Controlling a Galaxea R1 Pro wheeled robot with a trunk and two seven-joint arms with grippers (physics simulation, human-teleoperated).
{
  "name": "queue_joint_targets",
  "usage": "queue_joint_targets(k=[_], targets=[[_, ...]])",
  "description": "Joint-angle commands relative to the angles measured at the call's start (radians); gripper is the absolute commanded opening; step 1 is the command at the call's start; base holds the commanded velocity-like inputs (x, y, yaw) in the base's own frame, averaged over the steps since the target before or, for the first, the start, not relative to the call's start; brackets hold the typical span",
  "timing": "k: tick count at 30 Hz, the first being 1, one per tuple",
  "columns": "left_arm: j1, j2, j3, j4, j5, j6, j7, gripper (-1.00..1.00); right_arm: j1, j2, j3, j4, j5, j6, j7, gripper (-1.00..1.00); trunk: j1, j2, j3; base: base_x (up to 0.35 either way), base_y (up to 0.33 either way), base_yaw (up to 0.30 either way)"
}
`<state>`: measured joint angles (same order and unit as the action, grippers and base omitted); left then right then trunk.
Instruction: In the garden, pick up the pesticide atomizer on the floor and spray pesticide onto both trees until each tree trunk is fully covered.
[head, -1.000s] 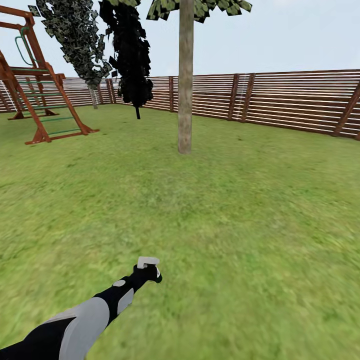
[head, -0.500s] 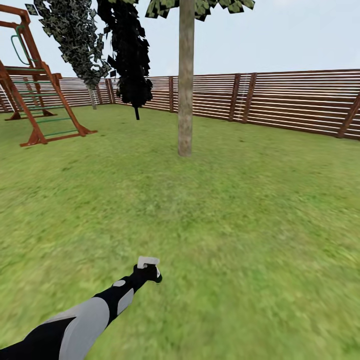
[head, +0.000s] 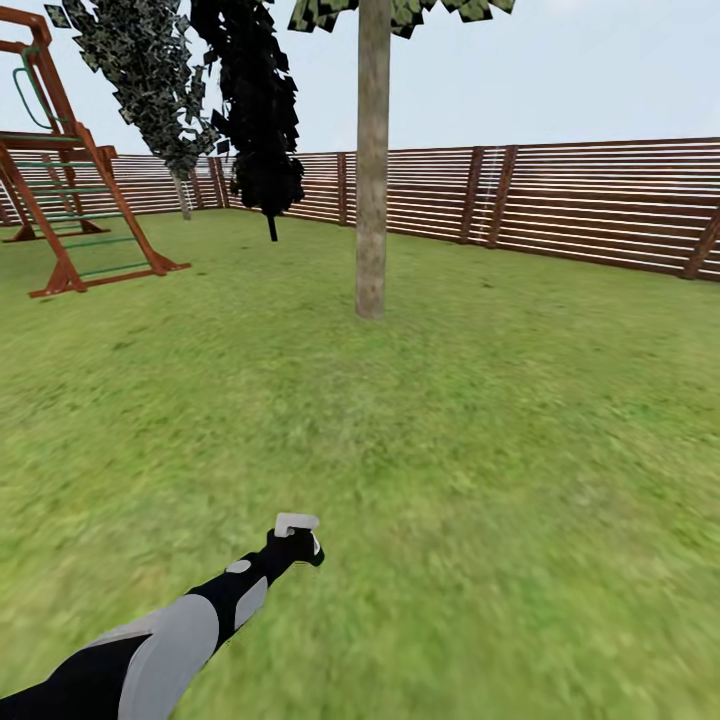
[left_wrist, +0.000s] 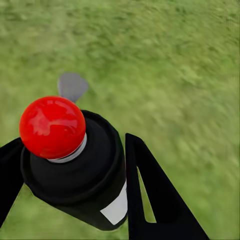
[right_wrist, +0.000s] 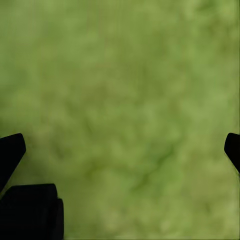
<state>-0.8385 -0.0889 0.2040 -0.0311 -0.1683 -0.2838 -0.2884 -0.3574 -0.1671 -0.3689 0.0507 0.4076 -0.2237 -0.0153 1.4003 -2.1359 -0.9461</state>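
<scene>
My left end effector (left_wrist: 70, 200) grips the pesticide atomizer (left_wrist: 75, 165); right end effector (right_wrist: 120, 150) spread wide; tree trunk (head: 371, 200) at 12 o'clock.

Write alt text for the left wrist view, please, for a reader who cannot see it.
The left hand is shut on the black atomizer, seen from the top, with a red ball-shaped cap and a white label. A dark finger lies on each side of it. Behind it is blurred green grass.
</scene>
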Motion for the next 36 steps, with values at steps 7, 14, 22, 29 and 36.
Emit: queue_joint_targets(k=[7,14,22,29,36], targets=[[-0.001,0.000,0.009,0.000,-0.010,-0.003,-0.002,-1.00,-0.002,0.001,-0.008,0.005,0.008,-0.007,-0.002,1.00,0.000,0.000,-0.001,0.350,0.000,0.000],[-0.001,0.000,0.009,0.000,-0.010,-0.003,-0.002,-1.00,-0.001,-0.001,-0.008,0.003,0.008,-0.007,0.000,1.00,0.000,0.000,-0.001,0.350,0.000,0.000],[-0.001,0.000,0.009,0.000,-0.010,-0.003,-0.002,-1.00,0.000,-0.003,-0.008,0.003,0.008,-0.008,0.000,1.00,0.000,0.000,-0.001,0.350,0.000,0.000],[-0.001,0.000,0.009,0.000,-0.010,-0.003,-0.002,-1.00,0.000,-0.003,-0.008,0.003,0.008,-0.007,0.000,1.00,0.000,0.000,-0.001,0.350,0.000,0.000],[-0.001,0.000,0.009,0.000,-0.010,-0.003,-0.002,-1.00,0.000,-0.003,-0.008,0.003,0.008,-0.008,0.000,1.00,0.000,0.000,-0.001,0.350,0.000,0.000]])
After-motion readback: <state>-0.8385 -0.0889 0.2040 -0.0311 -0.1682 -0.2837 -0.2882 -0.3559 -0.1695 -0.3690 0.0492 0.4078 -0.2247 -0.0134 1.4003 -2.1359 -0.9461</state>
